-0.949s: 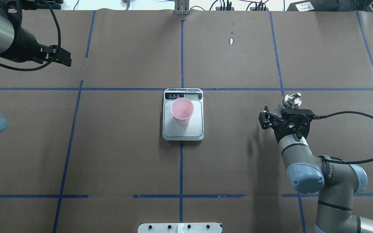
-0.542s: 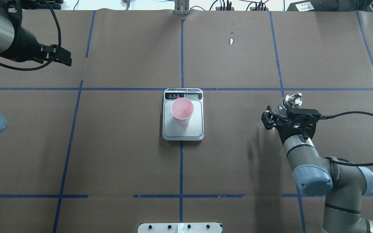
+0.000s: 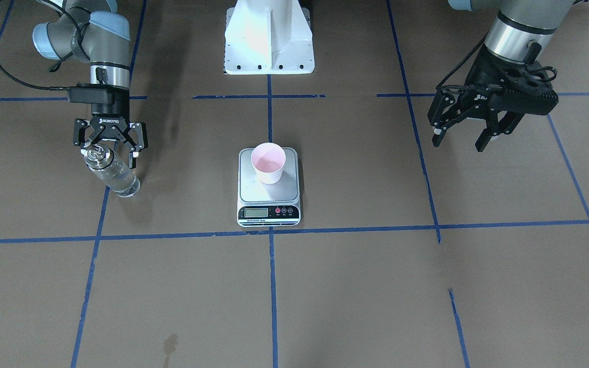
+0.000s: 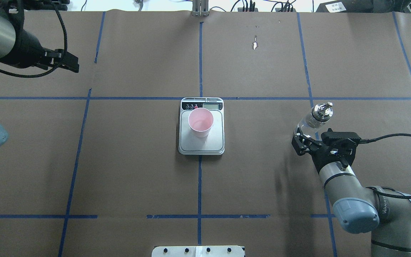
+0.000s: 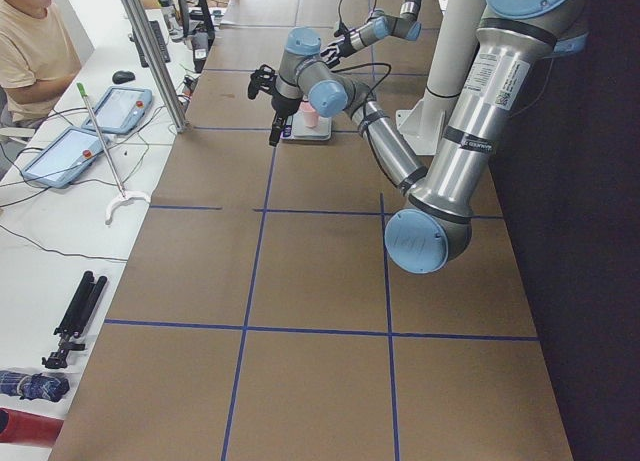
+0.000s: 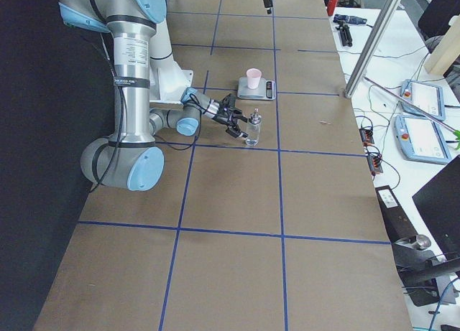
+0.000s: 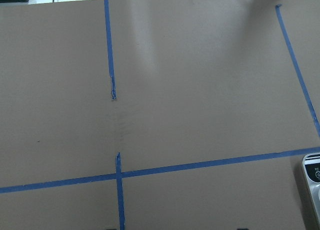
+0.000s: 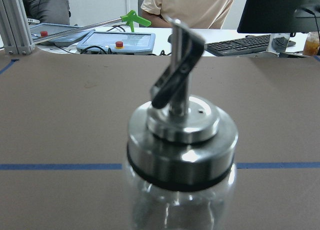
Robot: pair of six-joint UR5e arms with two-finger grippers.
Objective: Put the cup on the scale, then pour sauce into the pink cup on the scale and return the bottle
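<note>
The pale pink cup (image 3: 269, 162) (image 4: 200, 122) stands upright on the silver scale (image 3: 269, 198) (image 4: 213, 143) at the table's middle. The clear glass bottle (image 3: 114, 175) (image 4: 314, 119) with its silver spout cap stands free on the paper, clear sauce inside. My right gripper (image 3: 108, 152) (image 4: 310, 138) is open, just on the robot's side of the bottle, its fingers apart from the glass. The cap (image 8: 181, 132) fills the right wrist view. My left gripper (image 3: 458, 138) (image 4: 70, 66) is open and empty, high over the far left of the table.
The white robot base plate (image 3: 269, 51) (image 4: 198, 251) sits at the near edge. Blue tape lines cross the brown paper. A corner of the scale (image 7: 312, 190) shows in the left wrist view. An operator (image 5: 30, 41) and tablets lie beyond the far edge.
My right arm has drawn back toward the robot, away from the bottle, which stays standing in place. The left arm, cup and scale have not moved.
</note>
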